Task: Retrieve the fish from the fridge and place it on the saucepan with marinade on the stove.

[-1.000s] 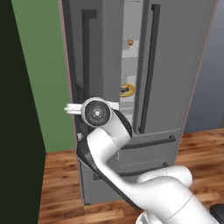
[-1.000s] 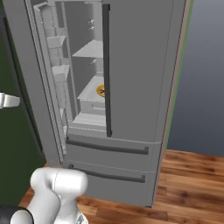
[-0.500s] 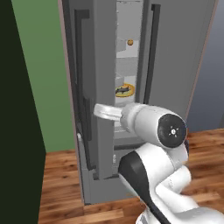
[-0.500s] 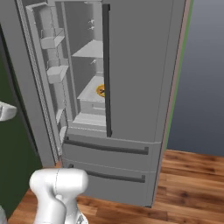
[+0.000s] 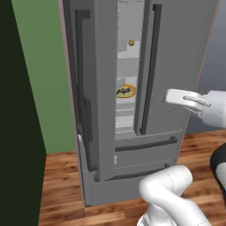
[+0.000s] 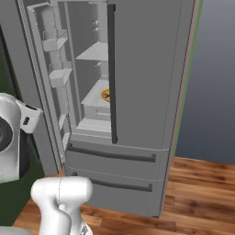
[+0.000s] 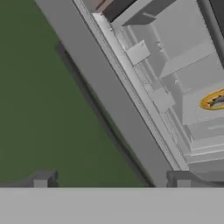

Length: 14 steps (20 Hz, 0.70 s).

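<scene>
**Fish waiting on its plate; arm has yet to reach in**

The fish lies on a round orange plate on a middle shelf inside the fridge. From the hand view it shows as a dark sliver on the plate at the far right edge. A tiny orange ball sits on a higher shelf, well apart from it.

The left door stands swung out; the right door is closed, so the opening is a narrow slot between the two.

The end effector is spread wide with nothing between its tips, which show at the bottom of the hand view. It points at the open door's edge and the green wall beyond, not at the fish.

The step in hand looks like the reach for the fish. To do it well, I would turn the hand until the plate sits central in its view, then enter straight through the slot, staying off the door bins and the right door's edge. The fish is slim, so close across its narrow body, low near the plate, without dragging the plate along.
</scene>
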### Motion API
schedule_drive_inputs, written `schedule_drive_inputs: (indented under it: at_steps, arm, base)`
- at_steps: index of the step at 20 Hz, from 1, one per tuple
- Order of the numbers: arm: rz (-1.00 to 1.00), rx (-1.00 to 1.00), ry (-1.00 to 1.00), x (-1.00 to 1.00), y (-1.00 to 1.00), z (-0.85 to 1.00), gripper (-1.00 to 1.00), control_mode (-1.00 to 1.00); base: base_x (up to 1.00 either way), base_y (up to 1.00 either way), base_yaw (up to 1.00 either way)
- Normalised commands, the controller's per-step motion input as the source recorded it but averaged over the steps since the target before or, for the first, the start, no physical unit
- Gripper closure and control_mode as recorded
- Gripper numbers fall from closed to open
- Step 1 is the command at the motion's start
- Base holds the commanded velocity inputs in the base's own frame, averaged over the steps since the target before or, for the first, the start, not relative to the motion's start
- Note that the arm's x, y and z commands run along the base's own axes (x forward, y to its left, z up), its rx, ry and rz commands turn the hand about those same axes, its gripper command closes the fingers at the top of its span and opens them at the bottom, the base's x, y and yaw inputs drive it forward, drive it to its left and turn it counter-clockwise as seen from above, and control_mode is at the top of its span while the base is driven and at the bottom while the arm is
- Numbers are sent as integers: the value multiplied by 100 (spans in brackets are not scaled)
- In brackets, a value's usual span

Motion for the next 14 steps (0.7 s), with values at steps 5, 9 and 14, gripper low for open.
schedule_drive_inputs:
  at_steps: [5, 9, 14]
  arm:
    - [21, 10, 8, 28, -53, 0, -100, -100]
    - [9, 3, 7, 52, -29, 0, -100, -100]
    - [4, 0, 4, 68, -6, 0, -100, -100]
  base:
    - [0, 0, 0]
    - [0, 0, 0]
    - [0, 0, 0]
